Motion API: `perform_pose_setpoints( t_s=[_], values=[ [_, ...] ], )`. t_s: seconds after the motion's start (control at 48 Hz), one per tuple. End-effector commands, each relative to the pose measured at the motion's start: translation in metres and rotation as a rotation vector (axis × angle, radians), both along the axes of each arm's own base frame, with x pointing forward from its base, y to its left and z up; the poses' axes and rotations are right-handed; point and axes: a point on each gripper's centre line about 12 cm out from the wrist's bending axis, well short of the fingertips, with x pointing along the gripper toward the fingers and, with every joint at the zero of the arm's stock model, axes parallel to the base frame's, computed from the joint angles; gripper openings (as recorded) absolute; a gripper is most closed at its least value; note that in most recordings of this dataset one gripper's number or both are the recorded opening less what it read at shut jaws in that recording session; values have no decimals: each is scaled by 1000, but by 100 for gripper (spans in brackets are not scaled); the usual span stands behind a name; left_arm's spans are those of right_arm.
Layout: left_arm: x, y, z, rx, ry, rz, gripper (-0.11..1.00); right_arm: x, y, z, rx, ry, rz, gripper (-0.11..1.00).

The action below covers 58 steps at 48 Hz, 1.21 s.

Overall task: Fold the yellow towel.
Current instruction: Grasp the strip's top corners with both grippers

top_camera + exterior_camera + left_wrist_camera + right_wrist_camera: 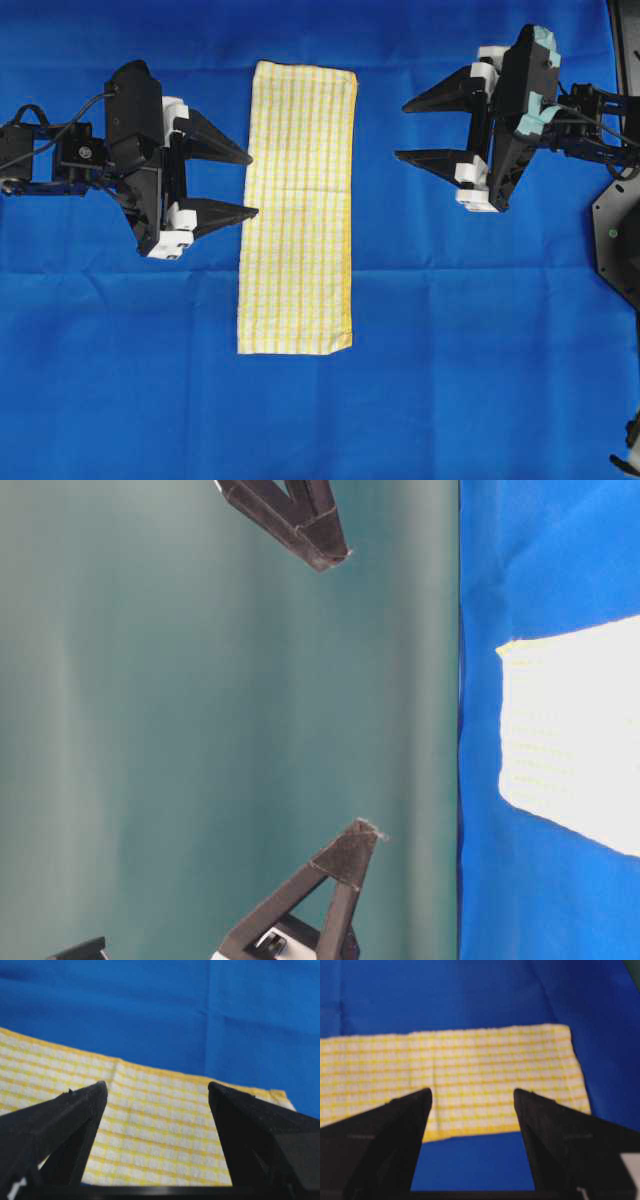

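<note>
The yellow towel [297, 205] lies flat on the blue cloth as a long narrow strip running front to back in the middle of the overhead view. My left gripper [251, 184] hovers at the towel's left edge, open, with nothing between its fingers. In the left wrist view the checked towel [155, 1125] fills the gap of the open left gripper [156, 1087]. My right gripper [401, 131] stands open to the right of the towel, apart from it. In the right wrist view the towel [470, 1065] lies just beyond the open right gripper [472, 1092], with blue cloth between the fingers.
The large blue cloth [480, 350] covers the whole table. Black hardware [620, 230] sits at the right edge. In the table-level view, black fingertips [345, 855] hang before a teal backdrop [200, 720], beside the blue cloth [540, 580] and the towel's end [570, 740].
</note>
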Motion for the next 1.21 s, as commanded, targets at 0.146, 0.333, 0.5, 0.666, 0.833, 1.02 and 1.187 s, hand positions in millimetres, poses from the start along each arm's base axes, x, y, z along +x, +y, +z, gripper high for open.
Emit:
perform_pose_setpoints(
  t_s=[0.146, 0.333, 0.5, 0.666, 0.833, 1.02, 1.187],
  values=[
    [3, 5, 7, 11, -27, 9, 77, 10, -4, 4, 0, -12, -10, 68],
    [3, 38, -2, 51, -3, 88, 78, 19, -40, -4, 9, 23, -110, 68],
    [8, 78, -21, 101, 44, 171, 78, 32, -75, -22, 27, 80, -193, 68],
    [11, 114, -46, 102, 109, 252, 78, 47, -101, -47, 54, 142, -243, 68],
    [13, 139, -68, 95, 138, 309, 78, 60, -120, -71, 75, 194, -271, 68],
    [15, 161, -97, 89, 162, 356, 78, 70, -130, -96, 104, 237, -290, 68],
    [17, 177, -119, 80, 182, 389, 78, 78, -137, -115, 131, 267, -307, 68]
  ],
)
